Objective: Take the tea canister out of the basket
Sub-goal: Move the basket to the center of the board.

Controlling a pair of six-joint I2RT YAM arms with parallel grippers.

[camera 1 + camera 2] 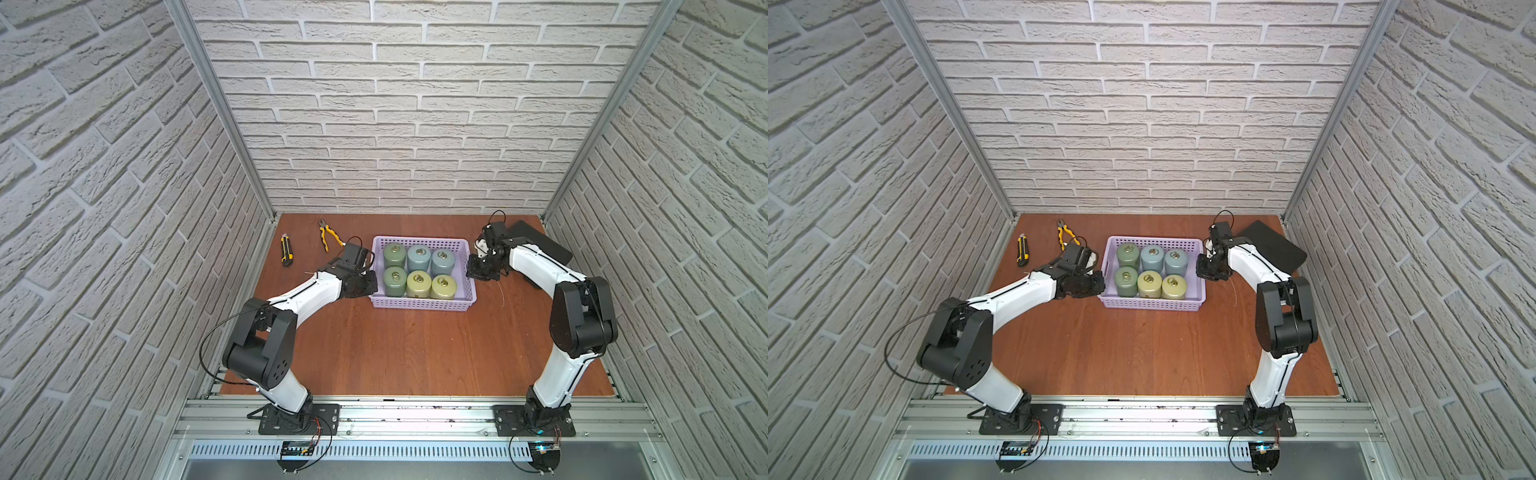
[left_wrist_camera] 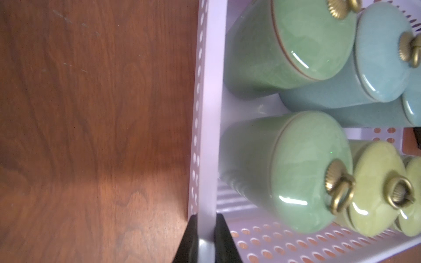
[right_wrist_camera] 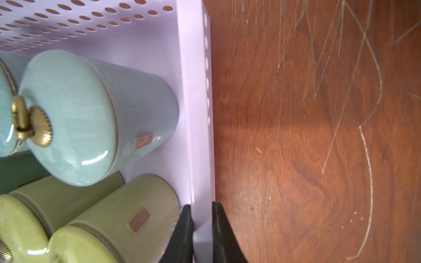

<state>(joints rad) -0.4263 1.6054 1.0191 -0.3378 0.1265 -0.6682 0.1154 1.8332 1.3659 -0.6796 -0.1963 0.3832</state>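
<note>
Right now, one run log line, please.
left gripper: shut on basket rim | right gripper: shut on basket rim | canisters: six in basket

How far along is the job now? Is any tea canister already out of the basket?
Done: nothing is out yet; all six tea canisters stand in the lavender basket. In hand: the left gripper and the right gripper are each shut on a side wall of the basket. Remaining: grasping a canister and setting it on the wooden table.

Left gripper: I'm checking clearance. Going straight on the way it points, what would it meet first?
The basket wall, which the left gripper is shut on; beyond that probably the table, though depth is unclear.
</note>
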